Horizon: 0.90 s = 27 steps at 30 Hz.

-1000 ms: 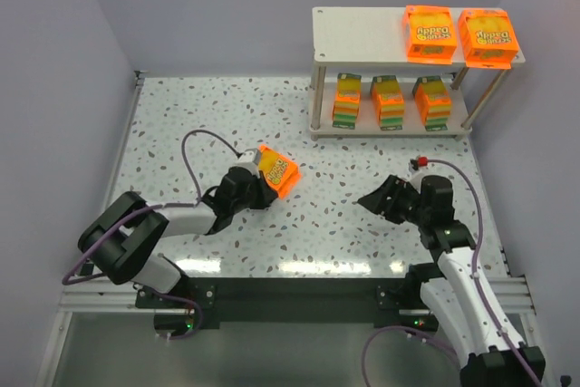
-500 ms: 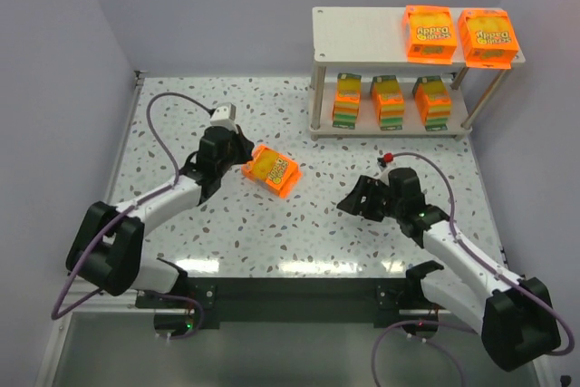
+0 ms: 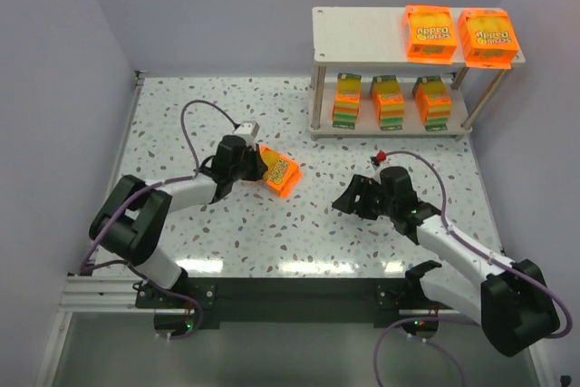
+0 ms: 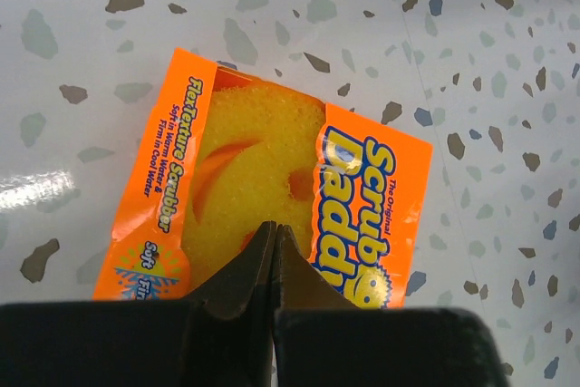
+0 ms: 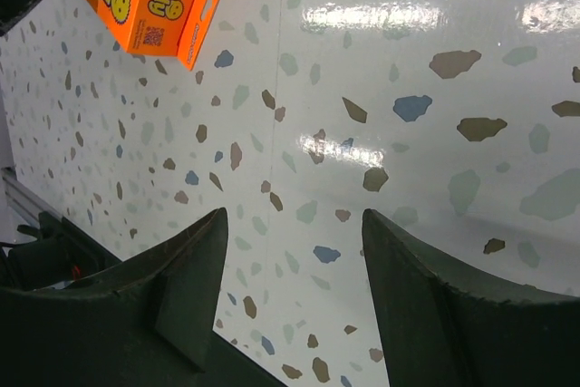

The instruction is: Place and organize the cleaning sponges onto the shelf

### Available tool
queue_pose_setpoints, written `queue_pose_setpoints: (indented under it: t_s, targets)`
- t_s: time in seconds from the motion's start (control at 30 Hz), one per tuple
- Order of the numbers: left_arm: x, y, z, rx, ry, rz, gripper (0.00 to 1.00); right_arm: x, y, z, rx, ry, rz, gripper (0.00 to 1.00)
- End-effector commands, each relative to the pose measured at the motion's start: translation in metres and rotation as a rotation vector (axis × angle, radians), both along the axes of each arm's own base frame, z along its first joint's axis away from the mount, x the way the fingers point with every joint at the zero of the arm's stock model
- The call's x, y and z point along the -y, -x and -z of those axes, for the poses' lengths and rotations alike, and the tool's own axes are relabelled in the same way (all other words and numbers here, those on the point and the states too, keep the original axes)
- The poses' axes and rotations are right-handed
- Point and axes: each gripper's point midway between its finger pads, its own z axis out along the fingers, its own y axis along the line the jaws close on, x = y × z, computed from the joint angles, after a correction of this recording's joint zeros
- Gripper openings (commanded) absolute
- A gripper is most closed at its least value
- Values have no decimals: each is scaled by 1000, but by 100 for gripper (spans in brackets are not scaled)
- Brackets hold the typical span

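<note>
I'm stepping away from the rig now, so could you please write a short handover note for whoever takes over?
Left gripper: shut, nothing between its fingers, tips at the last sponge pack, which is on the table.
Right gripper: open, empty, over the table.
Done: five packs are on the shelf. Two top packs lie flat at its right end and three lower packs stand in a row.
Left: grasp the last pack and shelve it.

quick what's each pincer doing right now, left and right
Left pincer: closed, tips at the loose sponge pack, nothing gripped.
Right pincer: open, empty.
</note>
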Motion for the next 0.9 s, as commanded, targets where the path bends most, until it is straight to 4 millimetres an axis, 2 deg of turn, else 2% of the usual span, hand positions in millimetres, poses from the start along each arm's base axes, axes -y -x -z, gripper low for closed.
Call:
queue_pose_setpoints:
  t_s: [0.0, 0.2, 0.23, 0.4, 0.43, 0.57, 0.7, 0.8, 0.87]
  targets:
    - [10, 17, 20, -21, -10, 38, 0, -11, -18, -19, 62, -34, 13, 65]
    - [19, 49, 44, -82, 17, 20, 0, -24, -23, -17, 58, -51, 18, 65]
    - [25, 56, 46, -97, 32, 37, 0, -25, -23, -16, 53, -51, 16, 65]
    - [54, 87, 40, -152, 141, 22, 0, -33, -27, -17, 45, -61, 32, 66]
    - [62, 99, 41, -181, 183, 17, 0, -33, -29, -18, 49, -64, 44, 66]
    - [75, 118, 29, -193, 277, -26, 0, -37, -31, -15, 19, -110, 109, 65]
    - [77, 130, 26, -211, 317, -76, 0, -36, -28, 1, -60, -116, 176, 64]
    - [77, 136, 27, -216, 329, -107, 0, -36, -14, 13, -150, -113, 189, 63]
    - [77, 139, 29, -227, 337, -120, 0, -35, -4, 14, -174, -128, 200, 63]
